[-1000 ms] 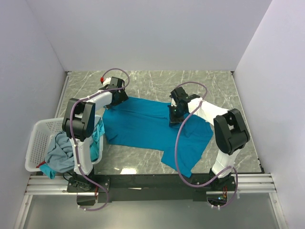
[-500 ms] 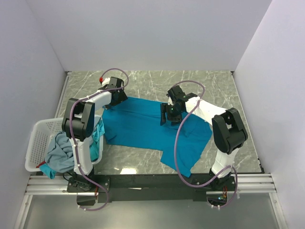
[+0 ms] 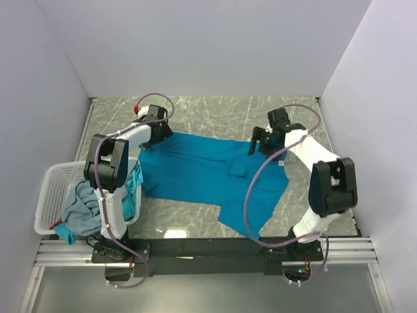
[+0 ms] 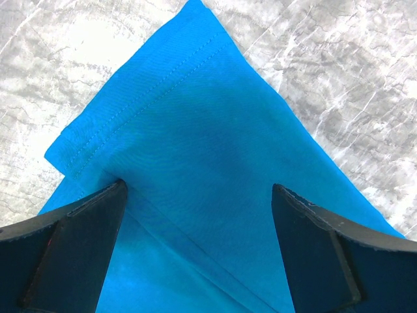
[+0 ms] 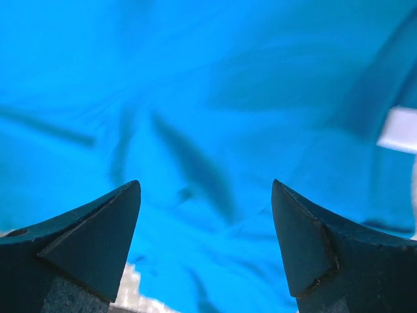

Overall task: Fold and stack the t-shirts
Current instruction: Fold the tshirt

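Shirt: a bright teal-blue shirt [image 3: 195, 169] lies spread out on the marble tabletop [image 3: 215, 111], with a small flap folded over near its middle.
Label: a white label [image 5: 399, 129] shows at the right edge of the right wrist view.
Left tool [image 4: 199, 189]: fingers wide apart, low over the shirt's far left corner, gripping nothing.
Right tool [image 5: 205, 186]: fingers apart above the shirt's far right part, with cloth below it and nothing between them.
Basket [image 3: 47, 195]: white lattice at the tabletop's left edge.
Other shirts [image 3: 81, 205]: grey-blue and teal, bunched in the basket.
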You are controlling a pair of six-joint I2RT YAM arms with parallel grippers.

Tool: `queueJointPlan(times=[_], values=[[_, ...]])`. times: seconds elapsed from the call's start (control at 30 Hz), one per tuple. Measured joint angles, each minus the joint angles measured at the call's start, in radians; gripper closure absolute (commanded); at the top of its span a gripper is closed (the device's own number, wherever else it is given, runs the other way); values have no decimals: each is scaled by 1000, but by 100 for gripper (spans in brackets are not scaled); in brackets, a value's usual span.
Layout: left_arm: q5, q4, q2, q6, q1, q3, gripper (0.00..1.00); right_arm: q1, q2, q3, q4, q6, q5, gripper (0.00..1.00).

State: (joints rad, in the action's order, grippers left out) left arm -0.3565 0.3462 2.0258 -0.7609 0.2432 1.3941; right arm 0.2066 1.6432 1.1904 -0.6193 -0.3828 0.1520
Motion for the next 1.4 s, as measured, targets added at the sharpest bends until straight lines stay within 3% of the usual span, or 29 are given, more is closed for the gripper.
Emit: queueJointPlan(times=[0.13,0.37,0.87,1.07,1.4], values=[[0,0,0,0,-1,0,0,-58,130,76,-3,26,2,12],[0,-9,-8,0,-5,-15,1,-102,444,373,-65,97,-61,12],[33,-8,-14,-3,-10,-16,1,-176,805,986,-399,230,-104,12],[67,11,4,-11,-9,23,1,-187,870,1103,-444,321,-95,12],[92,10,4,-20,12,26,1,-223,904,1163,-413,416,-69,8]])
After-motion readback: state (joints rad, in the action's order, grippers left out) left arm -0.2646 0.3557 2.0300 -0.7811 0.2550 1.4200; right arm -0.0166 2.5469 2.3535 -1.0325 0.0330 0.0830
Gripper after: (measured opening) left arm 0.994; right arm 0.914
